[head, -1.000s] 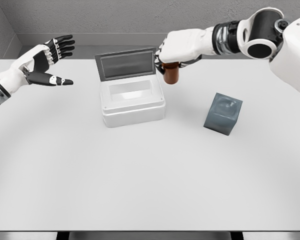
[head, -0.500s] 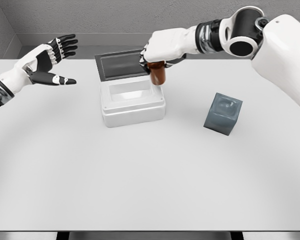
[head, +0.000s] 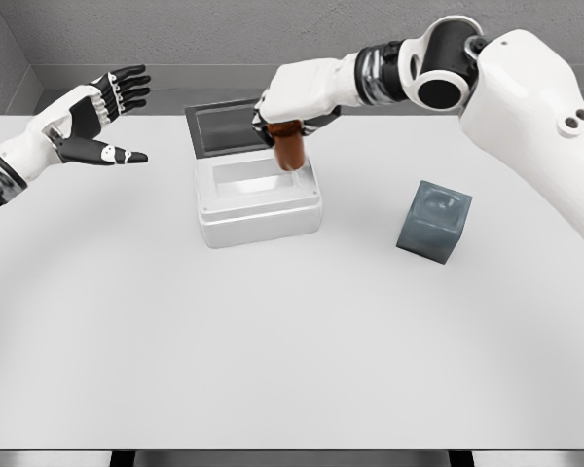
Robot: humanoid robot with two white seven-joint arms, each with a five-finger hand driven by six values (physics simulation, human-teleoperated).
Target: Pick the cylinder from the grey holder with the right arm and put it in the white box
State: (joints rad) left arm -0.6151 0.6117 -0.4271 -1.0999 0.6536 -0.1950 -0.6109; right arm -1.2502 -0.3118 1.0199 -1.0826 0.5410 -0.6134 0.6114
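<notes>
Our right hand (head: 290, 100) grips the brown cylinder (head: 289, 150) from above, fingers wrapped round its top, and holds it upright over the far right part of the white box (head: 258, 199), its lower end just above the box's open cavity. The box sits on the white table (head: 292, 331) with its dark-lined lid (head: 226, 126) standing open at the back, behind our hand. The grey holder (head: 434, 220) rests well apart to the right, tilted slightly on the table, its top recess showing. Our left hand (head: 95, 122) hovers at the table's far left edge, fingers spread, holding nothing, well clear of the box.
</notes>
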